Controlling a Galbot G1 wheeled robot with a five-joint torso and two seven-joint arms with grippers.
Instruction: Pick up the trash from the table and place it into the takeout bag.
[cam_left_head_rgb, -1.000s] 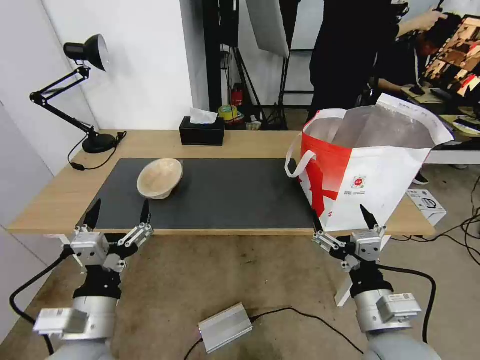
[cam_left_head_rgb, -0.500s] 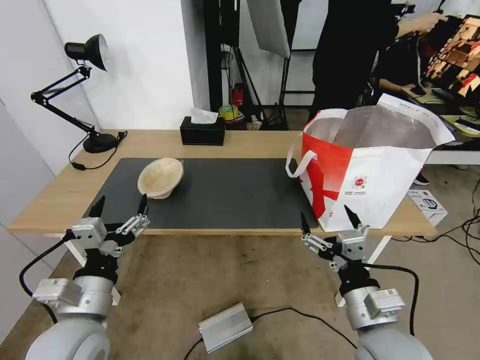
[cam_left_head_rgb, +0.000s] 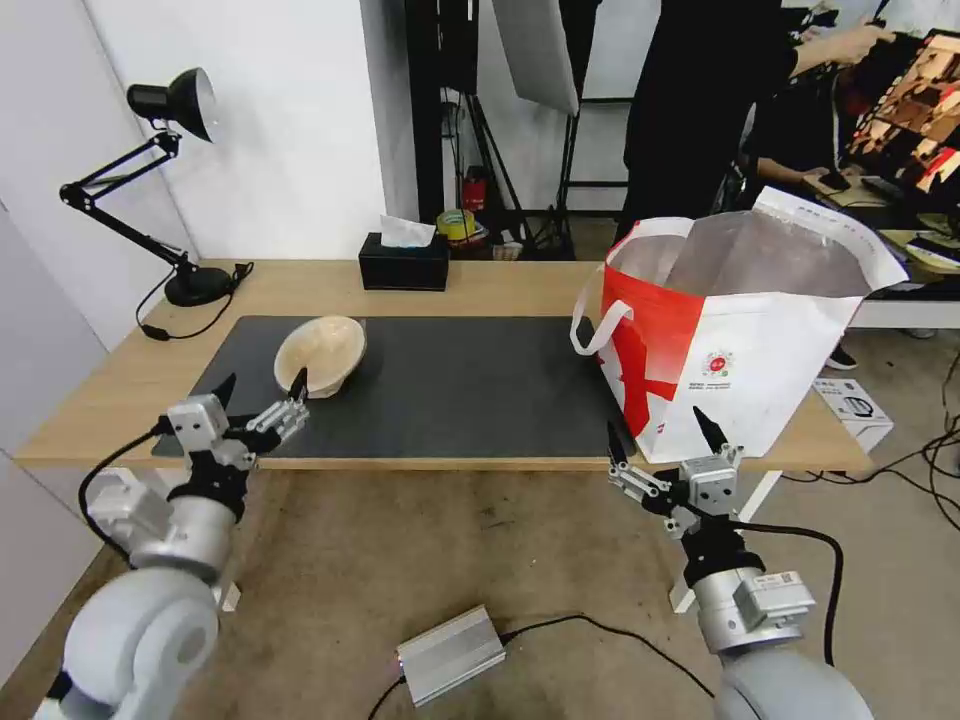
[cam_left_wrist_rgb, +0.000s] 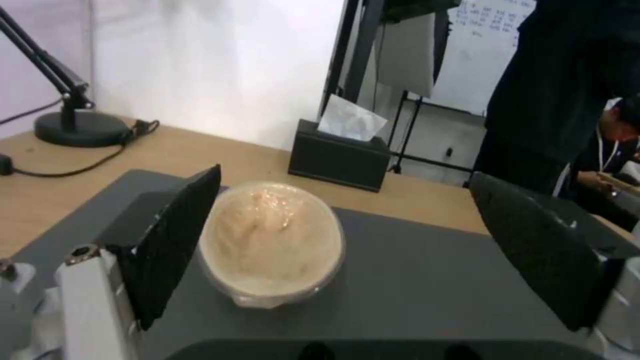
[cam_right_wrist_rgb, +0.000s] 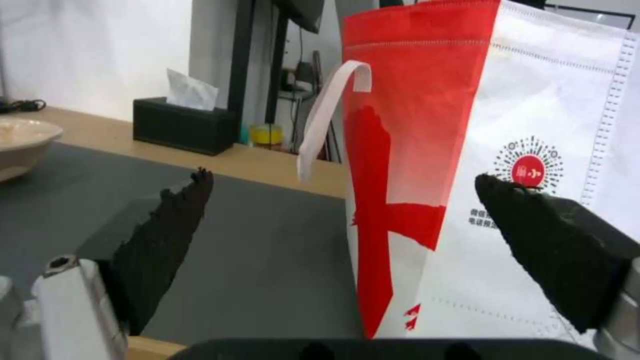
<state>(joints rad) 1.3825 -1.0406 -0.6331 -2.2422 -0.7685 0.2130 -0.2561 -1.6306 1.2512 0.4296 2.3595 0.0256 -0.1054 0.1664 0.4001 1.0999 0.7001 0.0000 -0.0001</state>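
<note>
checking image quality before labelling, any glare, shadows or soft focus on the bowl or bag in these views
Head view: even light, bowl sharp, soft shadow under it on the mat; bag foil lining shows mild sheen. Left wrist view: bowl has small glints inside, near fingers slightly soft. Right wrist view: bag clear, fingers blurred.

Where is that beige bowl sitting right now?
The beige pulp bowl sits tilted on the dark grey mat, toward the robot's left, just beyond the open left gripper and nearer than the black tissue box.
</note>
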